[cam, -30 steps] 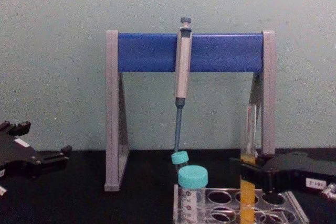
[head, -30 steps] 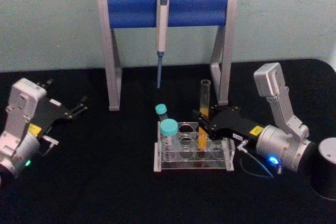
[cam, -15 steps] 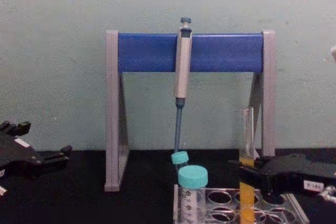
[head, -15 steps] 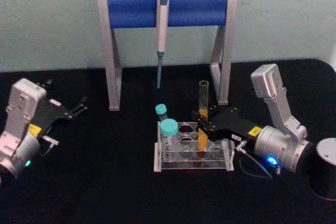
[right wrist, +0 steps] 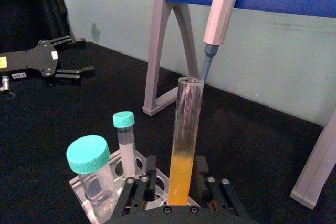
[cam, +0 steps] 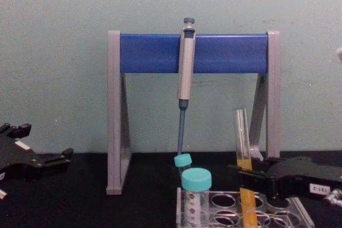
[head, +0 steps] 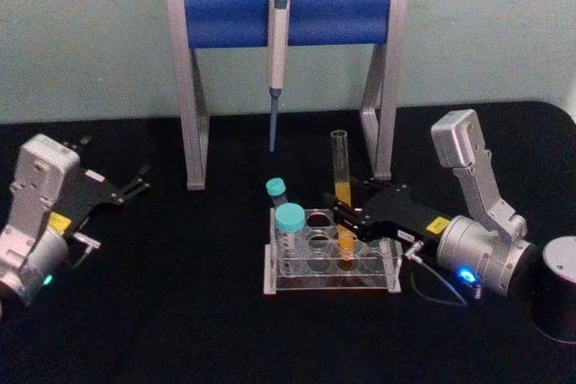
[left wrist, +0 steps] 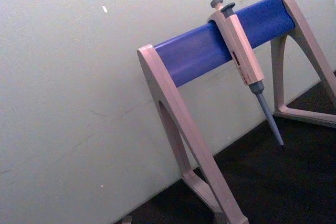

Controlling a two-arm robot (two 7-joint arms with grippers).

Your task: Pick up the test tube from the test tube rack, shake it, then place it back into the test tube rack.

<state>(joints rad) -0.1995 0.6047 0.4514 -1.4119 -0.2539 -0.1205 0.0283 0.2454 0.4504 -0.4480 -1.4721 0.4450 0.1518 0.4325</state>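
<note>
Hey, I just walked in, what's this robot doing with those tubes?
The right gripper is opening around the test tube with yellow-orange liquid, which leans a little with its lower end at the clear test tube rack. Two teal-capped tubes stand at the rack's left end. The left gripper sits idle at the table's left, and a pipette hangs on the blue stand behind.

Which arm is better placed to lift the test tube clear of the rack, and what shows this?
The right. The right gripper is opening around the test tube, which leans with its foot low in the test tube rack. The left gripper sits far off at the table's left.
</note>
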